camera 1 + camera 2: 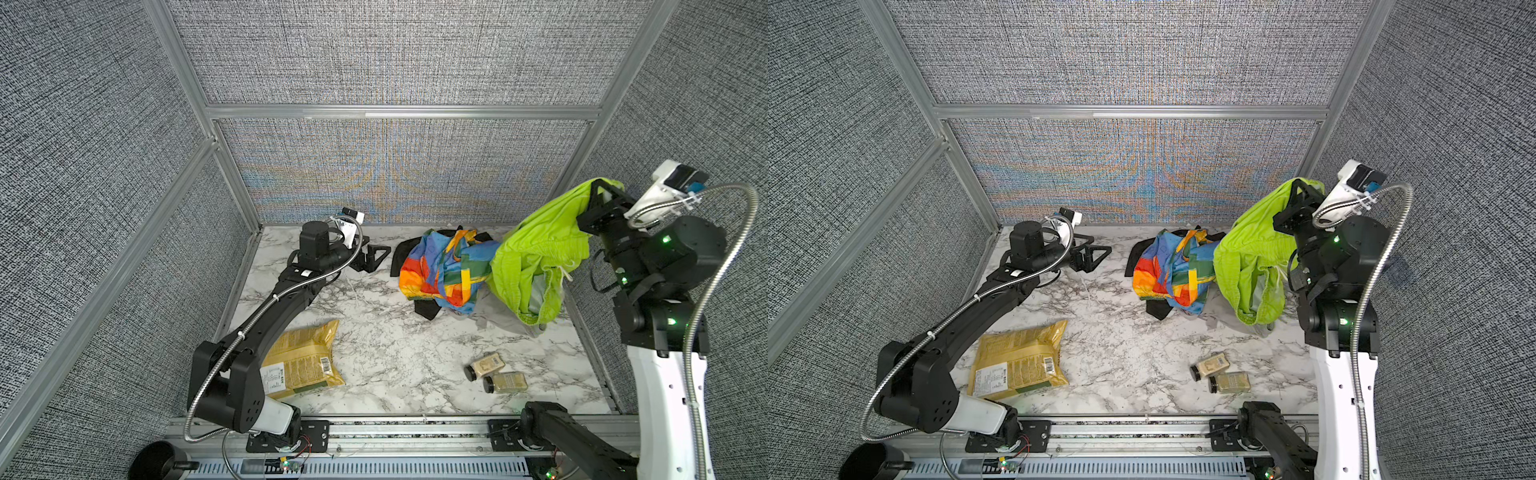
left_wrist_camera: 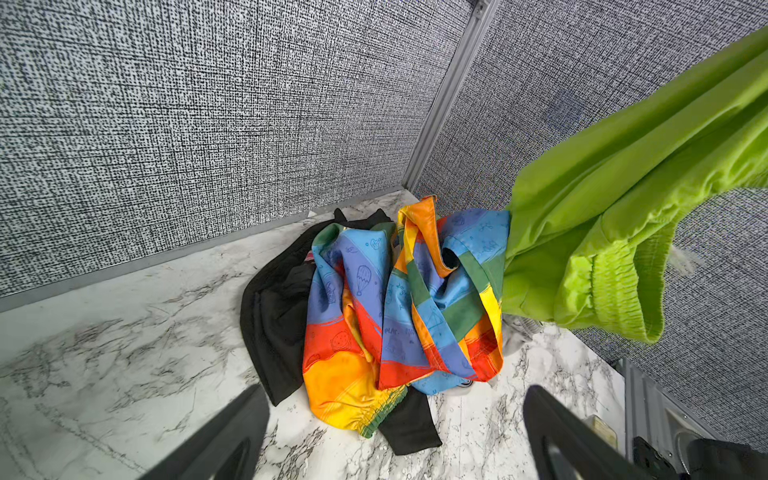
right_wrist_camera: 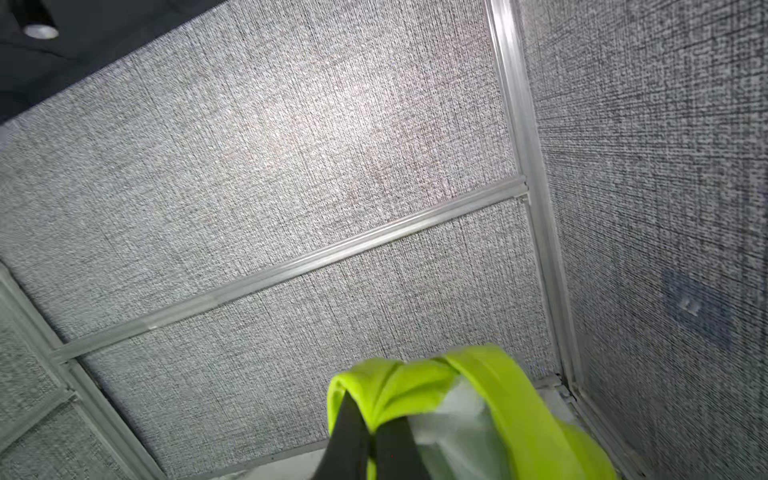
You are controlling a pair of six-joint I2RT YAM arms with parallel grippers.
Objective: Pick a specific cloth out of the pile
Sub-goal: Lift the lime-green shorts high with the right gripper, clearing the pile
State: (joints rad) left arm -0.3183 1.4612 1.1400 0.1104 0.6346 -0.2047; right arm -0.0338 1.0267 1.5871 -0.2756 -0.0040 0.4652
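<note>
Right arm held up high, wrist bent back, right gripper (image 1: 595,190) squeezed tight on the cloth (image 1: 536,249), cloth hung in the air below it, pile (image 1: 444,266) down beside it, left arm stretched low, left gripper (image 1: 378,258) spread wide, nothing held, pile just ahead.

The cloth (image 1: 536,249) is thin, smooth, matt lime fabric with a ribbed elastic waistband (image 2: 615,291). In the pile (image 1: 444,270), the rainbow garment (image 2: 374,311) has a light satin sheen; the black garment (image 2: 274,316) is matt. Under the pile, the tabletop (image 1: 395,353) is smooth, slightly glossy, marble-patterned. Behind the pile, the walls (image 1: 395,54) are rough woven textile in brushed metal frames (image 1: 403,111).
</note>
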